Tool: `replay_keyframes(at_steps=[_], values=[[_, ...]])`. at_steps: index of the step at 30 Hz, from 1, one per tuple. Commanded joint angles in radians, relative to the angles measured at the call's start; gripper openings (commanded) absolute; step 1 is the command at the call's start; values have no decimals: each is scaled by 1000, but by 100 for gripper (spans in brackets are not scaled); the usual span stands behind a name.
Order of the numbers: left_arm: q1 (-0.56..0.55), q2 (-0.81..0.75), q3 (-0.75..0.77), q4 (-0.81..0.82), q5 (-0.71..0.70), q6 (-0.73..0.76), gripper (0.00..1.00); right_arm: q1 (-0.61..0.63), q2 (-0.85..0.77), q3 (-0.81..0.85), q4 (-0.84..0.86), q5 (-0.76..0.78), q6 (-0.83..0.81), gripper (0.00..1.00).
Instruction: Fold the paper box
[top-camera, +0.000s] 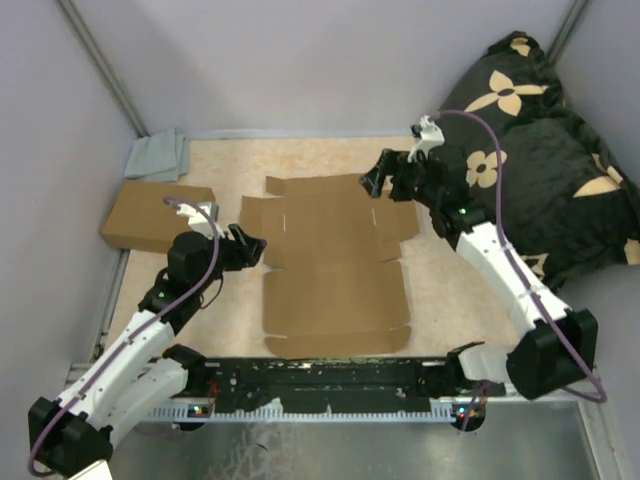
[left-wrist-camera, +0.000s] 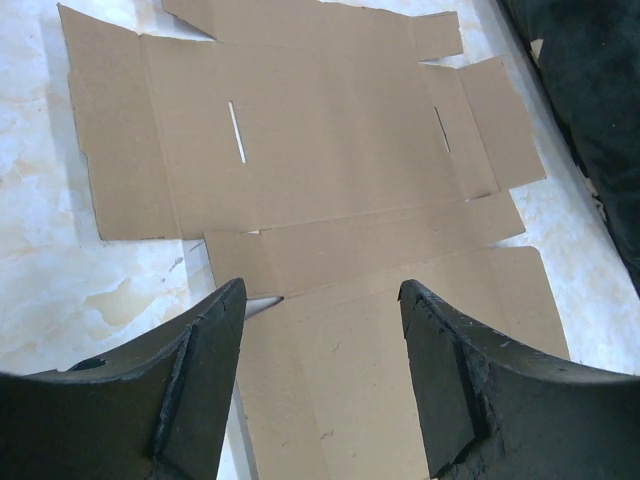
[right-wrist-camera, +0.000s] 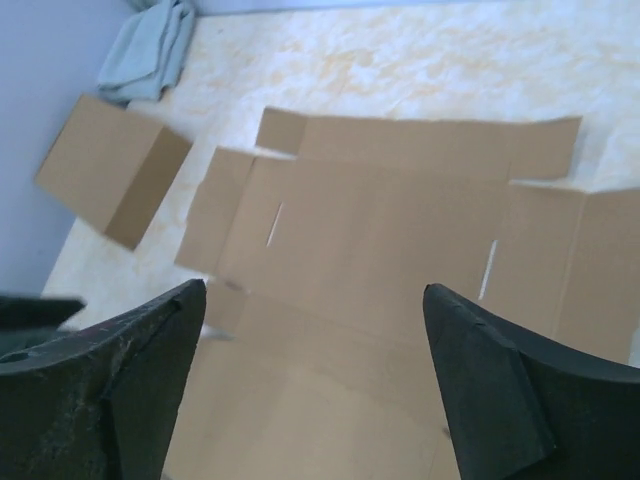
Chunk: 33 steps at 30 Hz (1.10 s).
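Observation:
The paper box (top-camera: 330, 265) lies flat and unfolded in the middle of the table, a brown cardboard sheet with side flaps and two slots. My left gripper (top-camera: 250, 248) hovers at its left edge, open. In the left wrist view the sheet (left-wrist-camera: 330, 160) spreads out beyond the gripper (left-wrist-camera: 320, 300), with nothing between the fingers (left-wrist-camera: 200, 370). My right gripper (top-camera: 372, 180) hangs above the sheet's far right part, also open. The right wrist view looks down on the sheet (right-wrist-camera: 380, 240) through the wide, empty gripper (right-wrist-camera: 315, 290).
A ready-made shallow brown box (top-camera: 155, 215) (right-wrist-camera: 105, 165) sits left of the sheet. A grey-blue cloth (top-camera: 158, 155) (right-wrist-camera: 150, 50) lies in the far left corner. A black flowered cushion (top-camera: 540, 150) fills the far right side. Walls close in on three sides.

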Motion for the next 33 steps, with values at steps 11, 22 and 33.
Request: replay_keyframes(at_steps=[11,22,33], values=[[-1,112,82,48,-16,-53,72,-139,725,714,-213,38,-26,82],[19,564,445,76,-53,-22,78,-146,1162,1175,-495,144,-92,78],[89,807,666,10,-58,-24,77,-147,1220,1172,-503,117,-112,66]])
